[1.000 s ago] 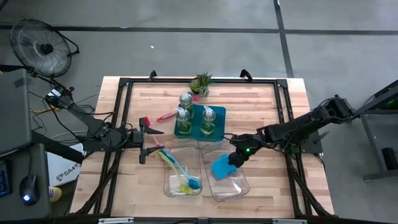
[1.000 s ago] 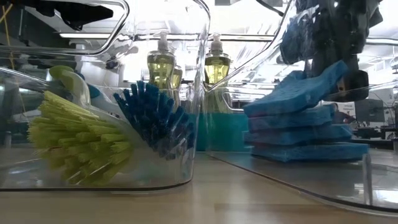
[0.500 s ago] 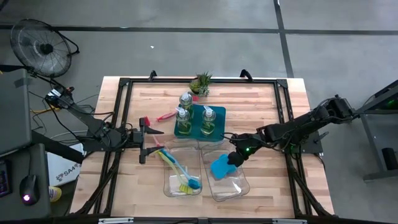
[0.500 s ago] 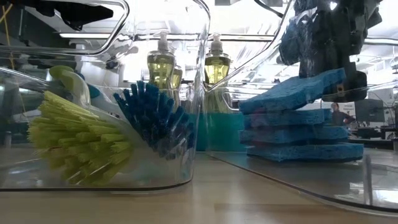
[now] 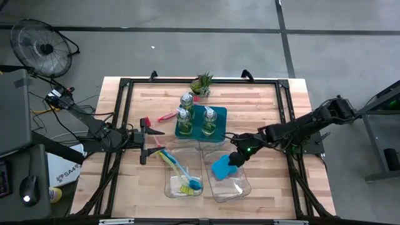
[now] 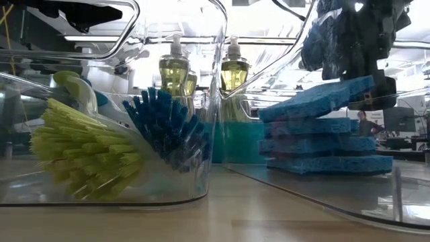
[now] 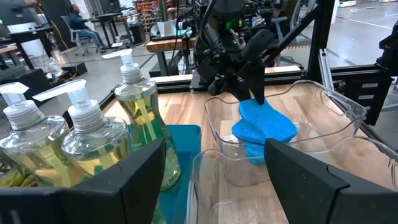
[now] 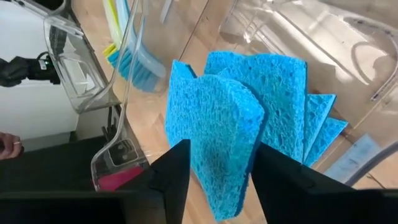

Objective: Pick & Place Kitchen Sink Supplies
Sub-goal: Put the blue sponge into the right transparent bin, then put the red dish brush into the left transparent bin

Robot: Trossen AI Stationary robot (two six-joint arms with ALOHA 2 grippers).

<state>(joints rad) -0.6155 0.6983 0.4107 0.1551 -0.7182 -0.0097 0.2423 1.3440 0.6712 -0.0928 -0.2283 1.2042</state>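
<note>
My right gripper hangs over the right-hand clear bin and is opening around the top blue sponge. That sponge lies tilted on a stack of several blue sponges. My left gripper waits open, left of the teal tray that carries three soap bottles. A yellow-green brush and a blue brush lie in the left bin. A red-pink brush lies on the table beside the tray. My right gripper has the top sponge between its two parting fingers at the raised end, coming from above and slanting in from the table's right. The sponge is bent where it was pinched. It sits tilted, with its other end resting on the stack in the bin.
A small potted plant stands near the table's far edge. The two clear bins sit side by side at the near edge, just in front of the tray. Bare wood lies to the left and right of them. A black frame rims the table.
My right gripper has begun to open and let the sponge settle onto the stack. The sponge's raised end dropped, so it lies flatter than a second ago. It has kept still for the last half second.
</note>
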